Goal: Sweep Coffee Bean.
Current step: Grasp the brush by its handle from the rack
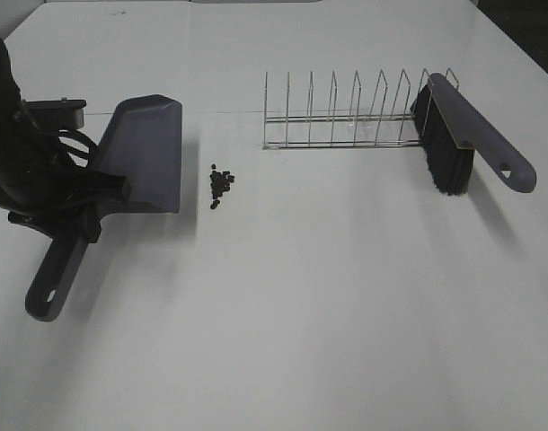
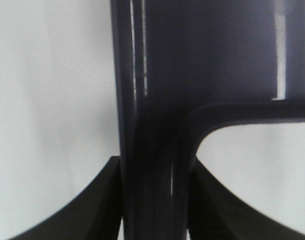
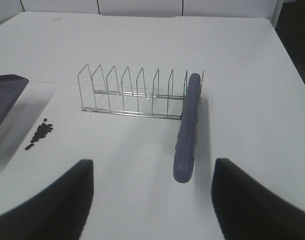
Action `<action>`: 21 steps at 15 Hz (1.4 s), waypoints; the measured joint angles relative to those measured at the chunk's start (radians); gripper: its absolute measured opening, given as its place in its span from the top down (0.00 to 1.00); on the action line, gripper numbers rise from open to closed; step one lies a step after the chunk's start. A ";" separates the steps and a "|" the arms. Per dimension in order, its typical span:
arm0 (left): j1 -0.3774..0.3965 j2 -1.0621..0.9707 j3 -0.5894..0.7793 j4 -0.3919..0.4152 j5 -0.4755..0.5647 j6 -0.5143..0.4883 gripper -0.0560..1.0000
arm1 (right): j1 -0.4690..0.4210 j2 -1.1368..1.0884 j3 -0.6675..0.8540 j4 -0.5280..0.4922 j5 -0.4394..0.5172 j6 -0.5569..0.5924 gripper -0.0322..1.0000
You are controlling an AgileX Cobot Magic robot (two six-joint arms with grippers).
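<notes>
A small heap of dark coffee beans (image 1: 221, 184) lies on the white table just right of the grey dustpan (image 1: 146, 153); the beans also show in the right wrist view (image 3: 40, 135). My left gripper (image 1: 87, 199) is shut on the dustpan's handle (image 2: 152, 150), with the pan's mouth facing the beans. A grey brush (image 1: 479, 135) with black bristles (image 1: 445, 157) leans against the right end of the wire rack. My right gripper (image 3: 152, 200) is open and empty, back from the brush handle (image 3: 186, 125); it is out of the exterior view.
A wire dish rack (image 1: 346, 112) stands at the back centre-right and also shows in the right wrist view (image 3: 132, 92). The white table (image 1: 328, 314) runs to its far edge behind the rack.
</notes>
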 joint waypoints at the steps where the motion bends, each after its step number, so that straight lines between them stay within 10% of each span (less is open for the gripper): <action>1: 0.000 0.000 0.000 0.000 0.000 0.005 0.64 | 0.000 0.114 -0.045 0.001 -0.010 0.000 0.43; 10: 0.000 0.000 0.000 0.001 0.008 0.015 0.64 | 0.000 0.905 -0.540 -0.001 0.047 -0.001 0.43; 21: 0.000 0.000 0.000 0.000 0.011 0.016 0.64 | 0.000 1.642 -1.333 -0.163 0.397 0.011 0.43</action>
